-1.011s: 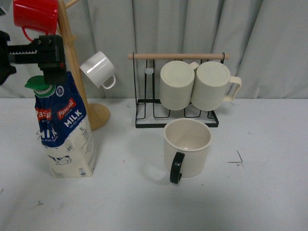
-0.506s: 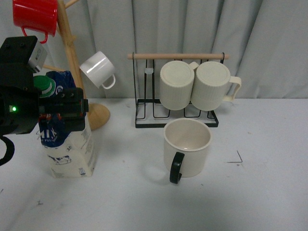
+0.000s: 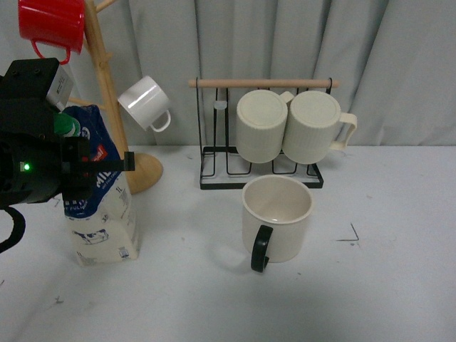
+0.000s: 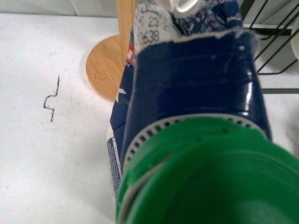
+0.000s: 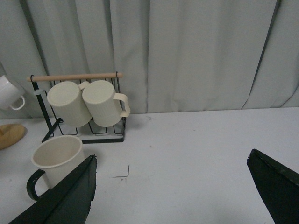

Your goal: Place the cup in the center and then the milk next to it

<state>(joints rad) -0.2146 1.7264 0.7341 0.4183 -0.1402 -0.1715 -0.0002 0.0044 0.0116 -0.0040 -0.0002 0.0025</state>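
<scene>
Cup [image 3: 278,217] stands mid bench [image 3: 370,285], handle near. Milk [image 3: 100,221] stands upright at left, just beside the mug tree [image 3: 107,92] base. Left jaws sit at its top; I cannot tell if they grip. Right jaws gape wide, empty. Risk: a hold this high could tip the milk against the cup.

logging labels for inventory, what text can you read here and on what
"23-22" over "638", roughly: stamp on the milk carton top seal, left wrist view.
Front view: carton label mostly hidden by the left arm, unreadable.
Cup: no text showing.
</scene>
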